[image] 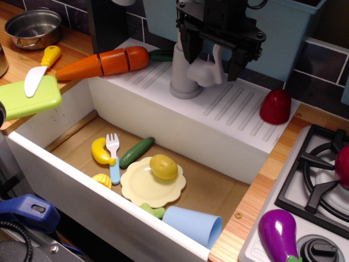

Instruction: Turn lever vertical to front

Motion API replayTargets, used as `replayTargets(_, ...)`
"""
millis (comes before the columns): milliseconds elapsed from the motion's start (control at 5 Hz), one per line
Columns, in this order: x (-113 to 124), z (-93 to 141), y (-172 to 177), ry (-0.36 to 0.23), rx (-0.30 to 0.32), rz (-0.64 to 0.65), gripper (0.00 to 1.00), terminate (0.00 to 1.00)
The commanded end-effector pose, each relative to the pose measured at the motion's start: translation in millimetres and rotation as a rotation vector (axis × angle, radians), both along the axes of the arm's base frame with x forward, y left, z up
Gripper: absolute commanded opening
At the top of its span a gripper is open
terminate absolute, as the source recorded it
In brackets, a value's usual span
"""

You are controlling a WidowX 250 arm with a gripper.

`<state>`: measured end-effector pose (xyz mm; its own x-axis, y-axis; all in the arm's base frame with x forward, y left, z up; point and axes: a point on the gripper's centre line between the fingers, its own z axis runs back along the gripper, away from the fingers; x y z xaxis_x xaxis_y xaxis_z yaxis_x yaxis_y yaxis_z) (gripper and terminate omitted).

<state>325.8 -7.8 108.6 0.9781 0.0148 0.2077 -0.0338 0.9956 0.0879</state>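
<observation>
Presently, the gripper [214, 54] hangs over the white ledge [229, 109] behind the sink basin, its two dark fingers [188, 46] spread apart and straddling the top of the grey tap column [182, 76]. The lever [210, 68], a short pale arm with a rounded end, sits between the fingers, projecting from the column toward the right-hand finger and curving up at its tip.

The fingers are released: nothing is clamped, and a gap shows on each side of the lever (whether either pad already touches the plastic cannot be told from this view).

To do the step well, you should keep the fingers low enough that the pad meets the lever along its body and not at the rounded tip, where it would likely slip off. Push with one finger in a sweep around the column's axis, bringing the lever toward the basin side, instead of pressing straight across; a straight push would load the column and might tip the tap on its flared base. Move slowly, and stop once the lever points to the front.

Below the fingers, on the basin side, lie a yellow plate [136, 188], a fork [113, 158] and a blue cup [193, 225]; these are well apart from the work. Nearer hazards are the red piece [275, 106] to the right of the fingers and the toy carrot [106, 63] to their left, both resting on the ledge.
</observation>
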Motion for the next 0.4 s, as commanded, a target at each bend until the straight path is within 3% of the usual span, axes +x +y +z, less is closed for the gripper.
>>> replayTargets(0, 0.0, 0.0, 0.0, 0.0, 0.0, 0.0, 1.0, 0.0)
replayTargets(200, 4.7, -5.3, 7.3, -0.076, 0.047, -0.025, 1.0, 0.0)
